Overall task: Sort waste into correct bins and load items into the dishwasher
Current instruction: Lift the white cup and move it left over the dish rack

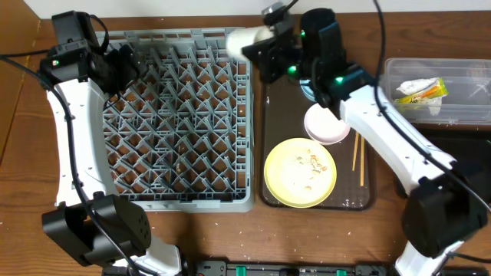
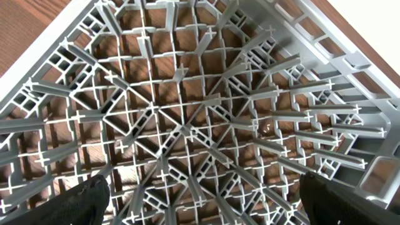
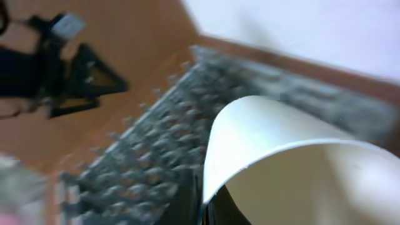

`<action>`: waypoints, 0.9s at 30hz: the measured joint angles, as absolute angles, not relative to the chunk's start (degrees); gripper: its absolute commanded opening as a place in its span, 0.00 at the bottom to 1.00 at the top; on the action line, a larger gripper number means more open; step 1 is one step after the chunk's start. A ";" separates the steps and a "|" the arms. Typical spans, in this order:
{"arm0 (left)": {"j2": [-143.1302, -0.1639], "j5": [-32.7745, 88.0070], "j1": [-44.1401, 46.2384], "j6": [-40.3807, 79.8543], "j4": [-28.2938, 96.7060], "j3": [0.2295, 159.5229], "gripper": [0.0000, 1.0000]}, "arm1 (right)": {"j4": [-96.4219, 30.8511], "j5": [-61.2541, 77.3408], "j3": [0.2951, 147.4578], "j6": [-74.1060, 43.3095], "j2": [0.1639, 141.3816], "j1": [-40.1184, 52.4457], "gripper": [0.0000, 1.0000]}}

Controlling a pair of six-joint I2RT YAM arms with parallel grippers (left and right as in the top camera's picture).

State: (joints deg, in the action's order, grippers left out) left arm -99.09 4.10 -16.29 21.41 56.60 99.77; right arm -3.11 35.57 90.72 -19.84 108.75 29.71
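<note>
The grey dish rack (image 1: 176, 115) fills the left half of the table and holds no dishes. My right gripper (image 1: 265, 46) is shut on the small cream cup (image 1: 244, 40) and holds it tilted above the rack's far right corner. In the blurred right wrist view the cup (image 3: 294, 162) fills the lower right of the frame, with the rack (image 3: 144, 162) to its left and behind it. My left gripper (image 1: 123, 65) is open and empty over the rack's far left; its fingers (image 2: 206, 206) straddle the lattice (image 2: 200, 106). The yellow plate (image 1: 299, 172) with crumbs (image 1: 311, 161), the pinkish bowl (image 1: 326, 124) and the chopsticks (image 1: 357, 157) lie on the brown tray (image 1: 368, 195).
The clear tub (image 1: 437, 115) at the far right holds the yellow-green wrapper (image 1: 426, 92) and white paper. The black tray (image 1: 468, 149) lies just in front of it, partly under my right arm. A bluish bowl (image 1: 307, 88) shows partly beneath my right arm.
</note>
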 measured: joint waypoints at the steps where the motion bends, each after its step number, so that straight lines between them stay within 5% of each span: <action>1: -99.09 4.08 -16.29 21.41 56.62 99.77 0.98 | -1.89 37.82 90.72 -20.99 109.89 30.06 0.01; 13: -99.09 4.08 -16.29 21.41 56.60 99.77 0.98 | 28.58 62.02 90.59 -41.36 125.10 35.33 0.01; 27: -99.09 2.00 -18.46 23.83 55.16 99.77 0.98 | 36.23 67.81 90.59 -49.63 130.15 41.25 0.01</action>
